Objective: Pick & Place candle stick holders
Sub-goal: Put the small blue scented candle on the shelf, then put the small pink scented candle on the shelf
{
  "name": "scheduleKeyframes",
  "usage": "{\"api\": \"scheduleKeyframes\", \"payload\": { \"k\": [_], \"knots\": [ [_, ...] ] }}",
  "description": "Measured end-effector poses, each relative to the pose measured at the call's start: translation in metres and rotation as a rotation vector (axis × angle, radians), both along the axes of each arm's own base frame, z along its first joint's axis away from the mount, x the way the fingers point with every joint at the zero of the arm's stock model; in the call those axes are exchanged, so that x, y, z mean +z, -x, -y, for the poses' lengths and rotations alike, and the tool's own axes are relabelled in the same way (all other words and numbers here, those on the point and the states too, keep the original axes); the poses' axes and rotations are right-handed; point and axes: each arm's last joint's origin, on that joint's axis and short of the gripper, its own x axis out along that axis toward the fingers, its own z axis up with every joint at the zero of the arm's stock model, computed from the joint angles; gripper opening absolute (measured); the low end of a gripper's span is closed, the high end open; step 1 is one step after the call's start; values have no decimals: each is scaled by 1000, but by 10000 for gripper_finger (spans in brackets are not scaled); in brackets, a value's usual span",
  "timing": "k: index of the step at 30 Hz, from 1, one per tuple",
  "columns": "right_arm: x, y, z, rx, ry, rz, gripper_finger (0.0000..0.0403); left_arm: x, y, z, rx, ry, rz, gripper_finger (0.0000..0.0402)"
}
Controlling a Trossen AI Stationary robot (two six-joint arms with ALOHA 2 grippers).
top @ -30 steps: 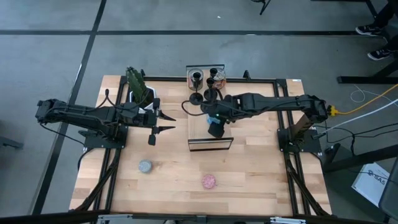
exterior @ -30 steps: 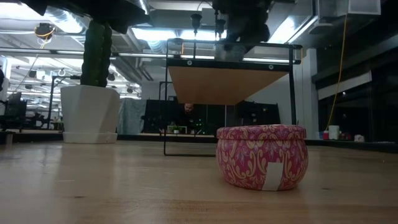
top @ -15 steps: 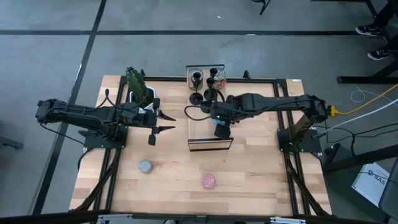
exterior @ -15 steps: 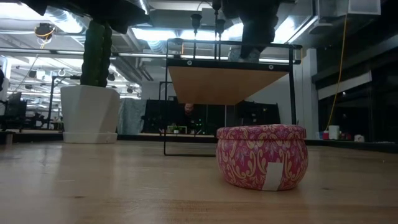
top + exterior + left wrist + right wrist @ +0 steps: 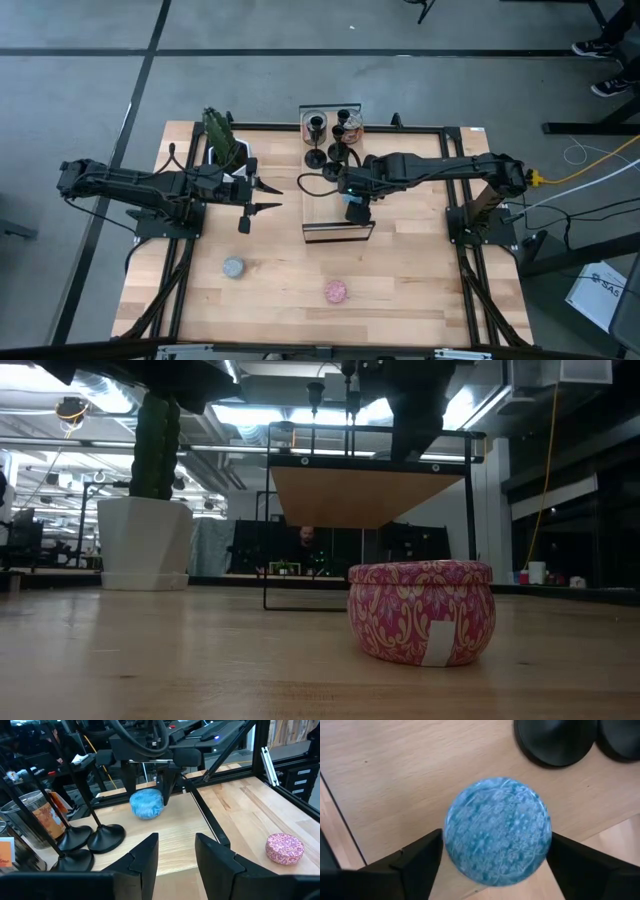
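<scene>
Nearest, at the front edge of the desk [image 5: 420,290]: pink tin [image 5: 335,291], with grey tin [image 5: 233,267] off to its left, well apart, both untouched. Further in, on the left side: left gripper [image 5: 276,197] hovering level over bare wood, fingers [image 5: 145,855] partly apart, nothing between them; read as waiting. At mid-desk: raised shelf [image 5: 320,228] on a thin black frame, wooden top. Over the shelf: right gripper [image 5: 351,200] pointing down, fingers [image 5: 415,862] spread wide with a blue tin [image 5: 497,830] filling the whole gap, pads at its rim on both sides; taken as open around the tin, not a hold, though whether the tin is lifted or resting on the shelf not clear. Just beyond the tin, at the far edge of the shelf: three black candle stick holders [image 5: 316,158], upright, round bases side by side and close to touching, stems thin; none in any grip. Further back: two round containers standing at the rear edge. Rear left: potted plant [image 5: 222,140]. Judgement on step: no holder yet in hand; right arm occupied with the tin, not with the task's own things. Next move, as a guess: rise clear of the tin, then shift to the nearest holder. Narrower opening needed there, a pinch on the stem, straight lift to avoid knocking its neighbours over.
</scene>
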Motion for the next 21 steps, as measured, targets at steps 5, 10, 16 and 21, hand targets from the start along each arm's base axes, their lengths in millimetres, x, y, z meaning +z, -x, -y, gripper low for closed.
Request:
{"api": "scheduleKeyframes", "payload": {
  "k": [5,10,16,21],
  "knots": [
    [0,0,3,-16,-2,0,387,0,0,0,0,0,0,123],
    [12,-1,4,-32,2,29,394,0,0,0,0,0,0,124],
    [44,6,-8,-41,46,44,395,0,0,0,0,0,0,123],
    [54,11,-30,-5,61,47,395,0,0,0,0,0,0,124]
  ]
}}
